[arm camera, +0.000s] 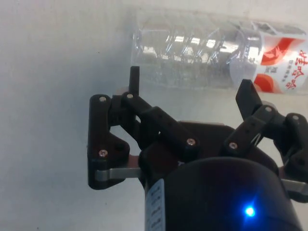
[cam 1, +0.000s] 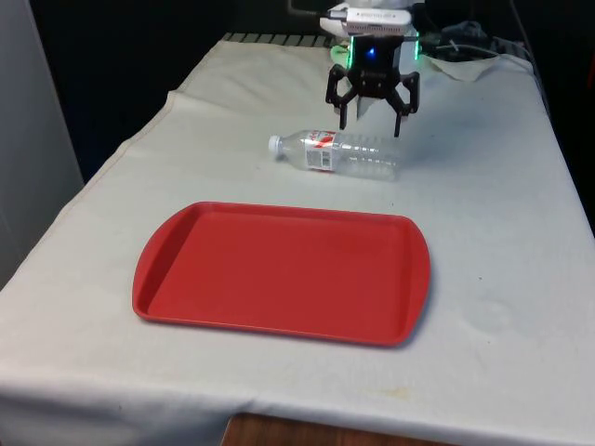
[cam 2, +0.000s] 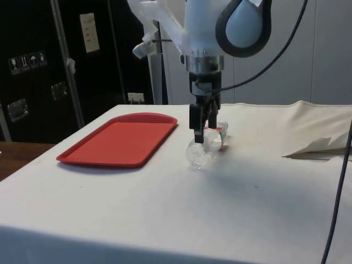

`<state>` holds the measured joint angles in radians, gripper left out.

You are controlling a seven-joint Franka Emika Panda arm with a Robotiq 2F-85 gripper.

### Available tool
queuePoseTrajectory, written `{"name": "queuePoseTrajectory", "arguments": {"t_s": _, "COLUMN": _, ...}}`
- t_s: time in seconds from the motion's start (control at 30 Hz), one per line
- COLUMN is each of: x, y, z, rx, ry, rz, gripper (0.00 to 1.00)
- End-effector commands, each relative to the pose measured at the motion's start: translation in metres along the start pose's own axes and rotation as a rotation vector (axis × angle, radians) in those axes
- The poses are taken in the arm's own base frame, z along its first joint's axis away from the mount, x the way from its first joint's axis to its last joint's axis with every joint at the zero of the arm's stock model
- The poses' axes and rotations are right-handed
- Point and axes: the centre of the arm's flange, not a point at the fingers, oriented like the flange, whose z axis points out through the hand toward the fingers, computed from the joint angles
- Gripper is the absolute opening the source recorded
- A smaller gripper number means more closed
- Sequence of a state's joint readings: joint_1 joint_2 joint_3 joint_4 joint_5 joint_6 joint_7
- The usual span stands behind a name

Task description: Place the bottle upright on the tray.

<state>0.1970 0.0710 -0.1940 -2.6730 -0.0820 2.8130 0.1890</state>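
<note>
The gripper hangs spread wide, grasping nothing, just above the clear bottle lying on its side between the table's far edge and the red tray.

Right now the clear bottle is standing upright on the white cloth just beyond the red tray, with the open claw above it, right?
Not quite: the bottle is lying on its side, not standing upright, as the front view shows. The rest holds: it rests on the white cloth just beyond the red tray, with the open gripper above it.
</note>
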Motion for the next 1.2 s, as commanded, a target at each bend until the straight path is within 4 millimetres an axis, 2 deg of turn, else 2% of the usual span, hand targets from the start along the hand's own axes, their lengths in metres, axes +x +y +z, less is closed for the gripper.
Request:
{"name": "queuePoseTrajectory", "arguments": {"t_s": 0.0, "x": -0.001, "y": 0.001, "z": -0.001, "rx": 0.003, "ry": 0.013, "rz": 0.004, "gripper": 1.0}}
{"name": "queuePoseTrajectory", "arguments": {"t_s": 0.33, "x": 0.001, "y": 0.002, "z": -0.025, "rx": 0.015, "ry": 0.04, "rz": 0.02, "gripper": 1.0}}
{"name": "queuePoseTrajectory", "arguments": {"t_s": 0.53, "x": 0.0, "y": 0.001, "z": -0.027, "rx": 0.019, "ry": 0.037, "rz": 0.018, "gripper": 1.0}}
{"name": "queuePoseTrajectory", "arguments": {"t_s": 0.83, "x": 0.0, "y": 0.023, "z": -0.019, "rx": 0.009, "ry": 0.025, "rz": 0.025, "gripper": 1.0}}
{"name": "queuePoseTrajectory", "arguments": {"t_s": 1.07, "x": 0.001, "y": 0.048, "z": -0.013, "rx": 0.002, "ry": 0.027, "rz": 0.028, "gripper": 1.0}}
{"name": "queuePoseTrajectory", "arguments": {"t_s": 1.1, "x": 0.001, "y": 0.046, "z": -0.014, "rx": 0.0, "ry": 0.021, "rz": 0.028, "gripper": 1.0}}
{"name": "queuePoseTrajectory", "arguments": {"t_s": 1.17, "x": 0.002, "y": 0.057, "z": -0.011, "rx": -0.001, "ry": 0.026, "rz": 0.03, "gripper": 1.0}}
